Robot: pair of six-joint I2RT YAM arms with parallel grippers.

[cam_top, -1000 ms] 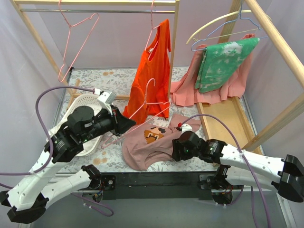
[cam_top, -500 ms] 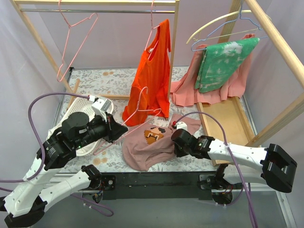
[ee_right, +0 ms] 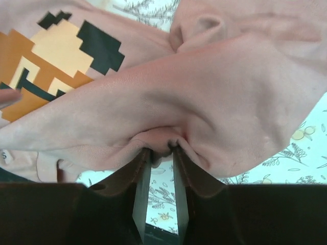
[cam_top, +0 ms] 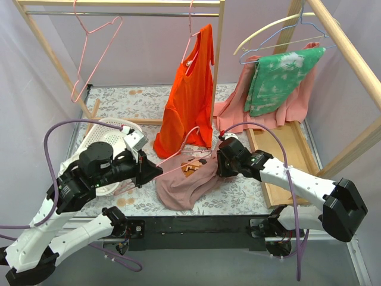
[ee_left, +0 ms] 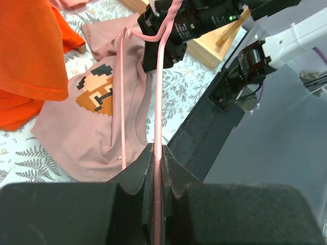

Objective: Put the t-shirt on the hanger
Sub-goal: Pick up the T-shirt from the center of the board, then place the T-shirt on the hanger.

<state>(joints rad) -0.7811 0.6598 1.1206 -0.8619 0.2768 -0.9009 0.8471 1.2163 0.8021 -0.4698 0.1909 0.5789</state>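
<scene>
The dusty pink t-shirt (cam_top: 184,187) with a pixel print lies crumpled on the floral cloth; its far right edge is raised. My right gripper (cam_top: 219,165) is shut on a fold of that edge, and the right wrist view shows the t-shirt (ee_right: 204,102) bunched between the tips of the gripper (ee_right: 159,148), clear of the table. My left gripper (cam_top: 150,171) is shut on the thin pink wire hanger (ee_left: 159,92), held over the t-shirt (ee_left: 97,127). The hanger's far shoulder reaches toward the right gripper. In the left wrist view the jaws of the left gripper (ee_left: 155,153) clamp the wire.
A bright orange top (cam_top: 190,89) hangs from the rail just behind the shirt. A white basket (cam_top: 110,128) sits at the left, a wooden tray (cam_top: 286,155) at the right. A salmon garment with green cloth (cam_top: 280,77) drapes the right rack. An empty pink hanger (cam_top: 95,47) hangs back left.
My right gripper moved back to the shirt's far edge, closed on it and lifted it. My left arm lowered the hanger and turned it a little.
</scene>
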